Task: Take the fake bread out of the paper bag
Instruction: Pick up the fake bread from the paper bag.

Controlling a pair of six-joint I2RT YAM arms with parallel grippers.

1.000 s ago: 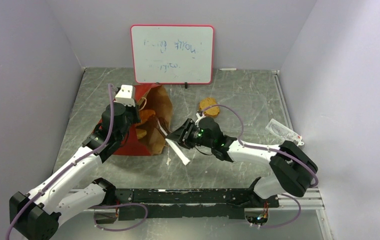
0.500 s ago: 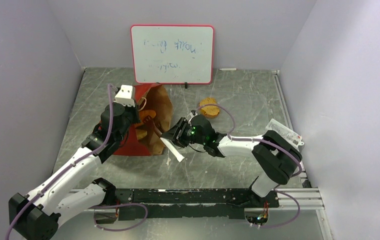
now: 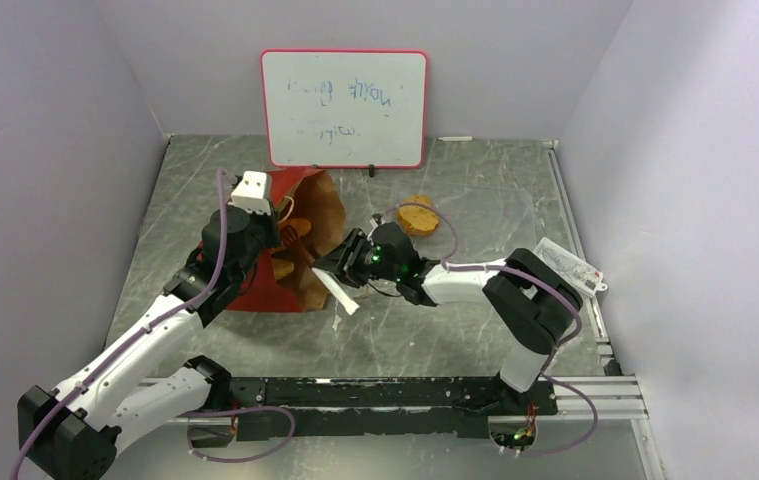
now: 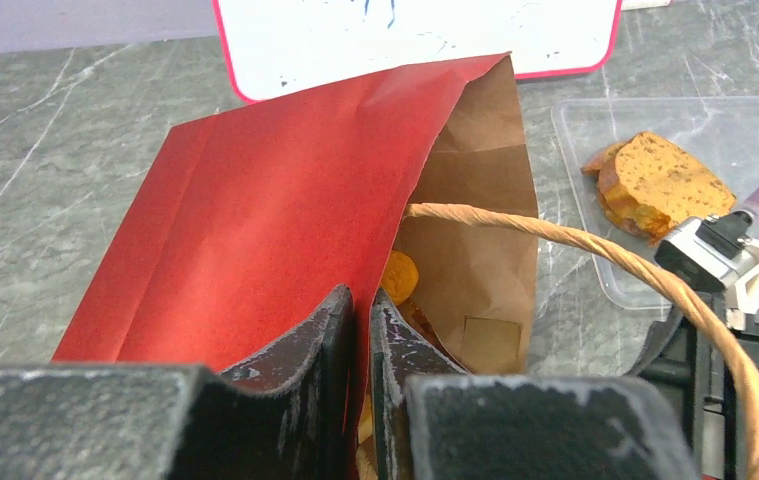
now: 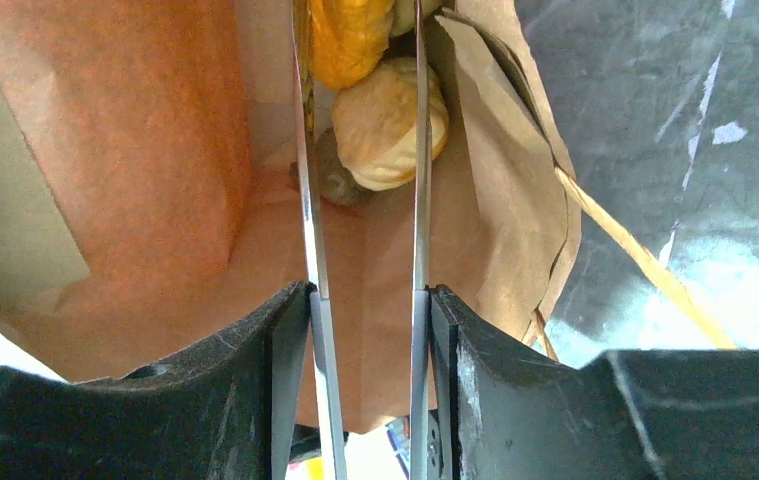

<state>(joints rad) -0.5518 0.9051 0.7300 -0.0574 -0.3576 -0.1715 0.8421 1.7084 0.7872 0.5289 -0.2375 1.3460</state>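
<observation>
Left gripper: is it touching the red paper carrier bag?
Touching. The left wrist view shows the left gripper shut on the red paper carrier bag, its red wall pinched between both fingers.

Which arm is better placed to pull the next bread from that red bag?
Probably right: the right end effector is open at the paper bag, aimed at a pale roll inside. The left end effector is shut on the bag's red edge, holding it open.

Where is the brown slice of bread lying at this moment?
In the top view the brown slice lies outside the paper bag, to its right, near the whiteboard; the left wrist view shows it in a clear tray.
</observation>
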